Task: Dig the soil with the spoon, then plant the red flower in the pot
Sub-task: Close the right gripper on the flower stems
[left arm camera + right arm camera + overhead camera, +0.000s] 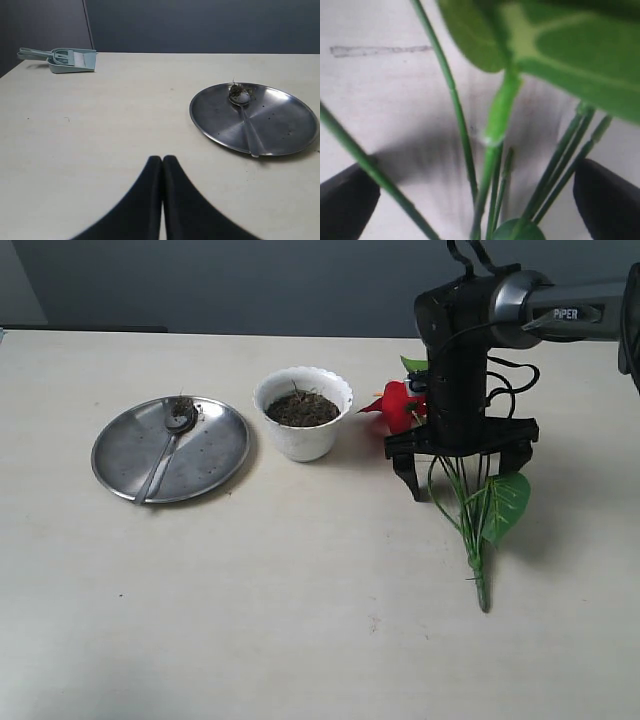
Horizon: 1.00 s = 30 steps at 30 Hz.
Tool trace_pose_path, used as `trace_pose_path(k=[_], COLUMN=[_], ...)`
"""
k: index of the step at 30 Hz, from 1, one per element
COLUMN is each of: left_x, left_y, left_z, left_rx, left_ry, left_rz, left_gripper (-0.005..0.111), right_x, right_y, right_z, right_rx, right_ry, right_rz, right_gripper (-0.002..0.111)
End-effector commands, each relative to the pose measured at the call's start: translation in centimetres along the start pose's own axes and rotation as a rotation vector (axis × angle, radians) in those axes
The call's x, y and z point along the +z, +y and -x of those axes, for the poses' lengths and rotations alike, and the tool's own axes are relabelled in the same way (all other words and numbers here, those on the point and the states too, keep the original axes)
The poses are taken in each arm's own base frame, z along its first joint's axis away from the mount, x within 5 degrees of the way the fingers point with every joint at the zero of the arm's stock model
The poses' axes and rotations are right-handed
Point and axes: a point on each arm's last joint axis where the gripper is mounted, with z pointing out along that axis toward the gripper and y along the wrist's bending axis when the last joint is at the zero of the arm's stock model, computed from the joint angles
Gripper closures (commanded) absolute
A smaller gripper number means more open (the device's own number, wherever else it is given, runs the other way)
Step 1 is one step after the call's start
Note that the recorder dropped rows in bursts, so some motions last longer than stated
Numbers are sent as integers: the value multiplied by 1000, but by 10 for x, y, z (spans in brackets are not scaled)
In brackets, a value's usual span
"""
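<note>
Right gripper [462,473], jaws wide, straddles red flower [401,405] stems lying right of pot [303,412]. Close low on the stem bundle; looks centred, wrist view blurry. Left gripper [162,165] closed, idle.

Dark soil [302,409] is held in the white scalloped pot [303,438]. The spoon [166,451] is laid on a plate. The red flower [402,406] is laid flat beside the pot.

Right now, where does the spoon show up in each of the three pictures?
Exterior view: the spoon lies on the steel plate, left of the pot.
Left wrist view: the spoon is on the same plate.
Right wrist view: not in it.
Shared landmark: the plate.
</note>
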Motion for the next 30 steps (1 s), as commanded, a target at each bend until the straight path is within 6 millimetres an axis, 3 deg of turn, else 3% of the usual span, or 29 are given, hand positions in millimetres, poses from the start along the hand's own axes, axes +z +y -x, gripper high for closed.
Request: trace_pose_path(k=[1, 8, 30], left_x=[0, 0, 0], left_y=[0, 0, 0], left_z=[0, 0, 0], left_rx=[-3, -3, -3], left_ry=[-11, -11, -11], left_rz=[-7, -7, -7], left_gripper=[106, 106, 106], right_x=[24, 46, 46], right_y=[4, 10, 11], right_z=[2, 1, 1], right_rx=[-21, -29, -51], right_ry=[50, 112, 118], right_rz=[-21, -12, -1], right_gripper=[4, 4, 4])
